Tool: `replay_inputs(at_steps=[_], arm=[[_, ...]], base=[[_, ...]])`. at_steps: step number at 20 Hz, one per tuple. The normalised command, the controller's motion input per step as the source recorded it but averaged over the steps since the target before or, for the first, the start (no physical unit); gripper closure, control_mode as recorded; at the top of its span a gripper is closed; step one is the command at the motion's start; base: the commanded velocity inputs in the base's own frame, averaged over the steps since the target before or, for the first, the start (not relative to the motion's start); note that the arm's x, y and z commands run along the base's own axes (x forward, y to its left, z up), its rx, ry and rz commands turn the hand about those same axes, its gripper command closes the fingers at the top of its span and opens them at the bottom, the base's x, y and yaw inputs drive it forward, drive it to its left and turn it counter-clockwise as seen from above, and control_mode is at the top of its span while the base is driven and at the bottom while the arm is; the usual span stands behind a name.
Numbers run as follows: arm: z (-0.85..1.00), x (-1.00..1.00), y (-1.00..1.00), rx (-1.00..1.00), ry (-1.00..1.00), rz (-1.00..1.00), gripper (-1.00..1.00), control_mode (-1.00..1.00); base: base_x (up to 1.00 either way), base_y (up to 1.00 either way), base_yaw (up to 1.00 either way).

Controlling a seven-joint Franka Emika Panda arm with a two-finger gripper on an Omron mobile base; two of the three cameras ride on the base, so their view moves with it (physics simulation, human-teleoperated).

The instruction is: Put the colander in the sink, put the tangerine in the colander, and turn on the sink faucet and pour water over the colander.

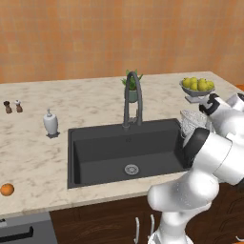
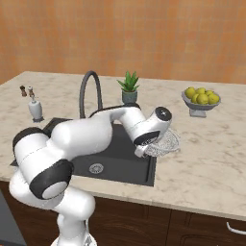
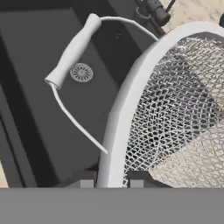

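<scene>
At the sink's (image 1: 76, 157) right edge, the colander (image 3: 175, 109) is a white-rimmed mesh bowl with a wire handle. The gripper (image 3: 111, 183) pinches its rim.

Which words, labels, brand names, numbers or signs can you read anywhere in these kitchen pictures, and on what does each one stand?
None: no readable text shows in any view.
Soap dispenser: plain white, no label.
Sink faucet and sink: no brand mark visible.
Colander, close up in the hand view: bare mesh and rim, no stamp.
Two small shakers: too small to tell whether they carry any marking.
</scene>
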Motion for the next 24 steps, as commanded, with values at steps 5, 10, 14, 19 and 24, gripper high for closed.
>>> replay_inputs(at_steps=[5,10,14,19,24], arm=[[0.25,-0.02,0.74,-0.06,-0.28,0.54,1.0,-1.0],[0.16,0.0,0.35,-0.12,-0.11,0.5,1.0,-1.0],[0.01,0.0,0.09,-0.18,-0.04,0.44,1.0,-1.0],[-0.08,0.0,0.11,-0.17,0.0,0.41,1.0,-1.0],[-0.33,0.0,0.15,-0.05,0.0,0.35,1.0,-1.0]], base=[[0.0,0.0,0.0],[0.0,0.0,0.0],[0.0,0.0,0.0],[0.0,0.0,0.0],[0.0,0.0,0.0]])
